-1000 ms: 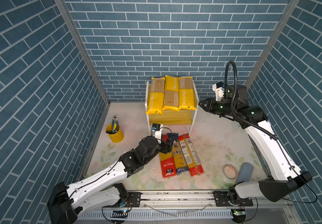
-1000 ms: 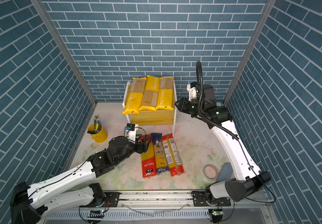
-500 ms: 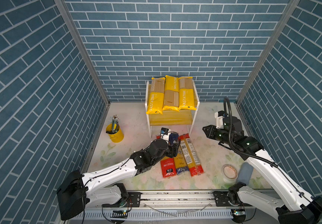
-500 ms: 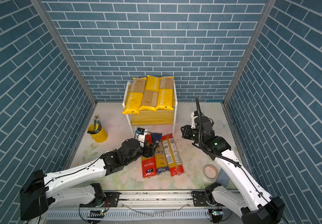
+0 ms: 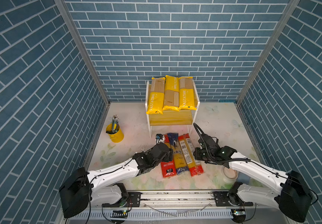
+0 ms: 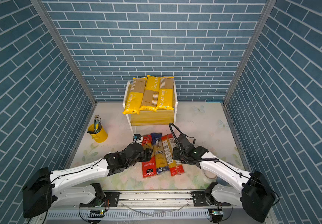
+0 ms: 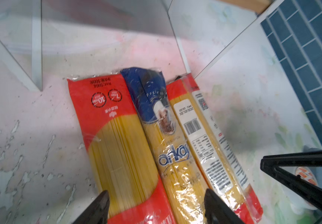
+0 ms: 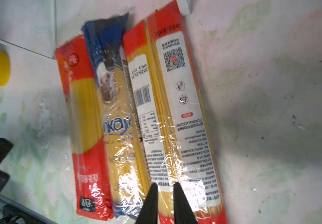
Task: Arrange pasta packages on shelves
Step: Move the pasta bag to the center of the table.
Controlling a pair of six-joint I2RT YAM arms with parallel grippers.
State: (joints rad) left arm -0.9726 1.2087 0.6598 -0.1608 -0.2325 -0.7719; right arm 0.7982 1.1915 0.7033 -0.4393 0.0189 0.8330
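Three yellow-and-tan pasta packages (image 5: 170, 93) lie side by side on the top board of the shelves (image 5: 170, 118). Three more lie on the table in front: a red-ended one (image 7: 117, 135), a blue-ended one (image 7: 167, 145) and a red-ended one with white labels (image 8: 181, 116). My left gripper (image 7: 156, 200) is open, low over the first two, one fingertip (image 7: 102, 201) at the red bag's outer edge. My right gripper (image 8: 165, 185) hovers over the labelled bag with only a narrow gap between its jaws. Nothing shows in that gap. Whether it touches the bag I cannot tell.
A yellow cup of pencils (image 5: 115, 132) stands left of the rack. A roll of tape (image 5: 230, 173) lies under my right arm near the front. The lower board of the rack holds nothing. Blue brick walls close in three sides.
My right arm has swung down from beside the rack's top to low over the labelled bag. My left gripper has come down lower over the bags.
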